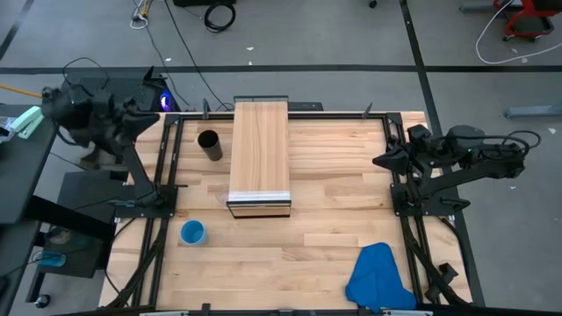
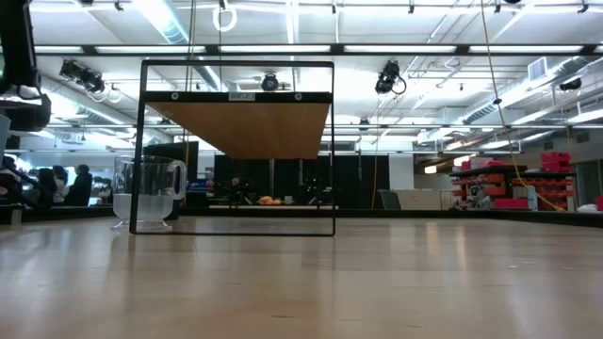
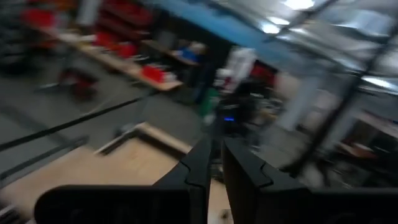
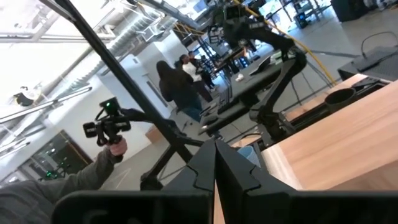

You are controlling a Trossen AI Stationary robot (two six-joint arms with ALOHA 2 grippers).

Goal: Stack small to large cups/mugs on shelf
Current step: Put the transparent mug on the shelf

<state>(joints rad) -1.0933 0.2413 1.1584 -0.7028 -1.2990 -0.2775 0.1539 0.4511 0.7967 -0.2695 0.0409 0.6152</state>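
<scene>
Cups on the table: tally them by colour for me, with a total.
Black cup: 1
Blue cup: 1
Clear glass mug: 1
Total: 3, none on the shelf yet.

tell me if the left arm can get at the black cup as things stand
Probably yes. The black cup stands upright on the table between the left arm's side and the shelf, nothing over it. The left gripper, holding nothing, is drawn back at the table's far left edge.
</scene>
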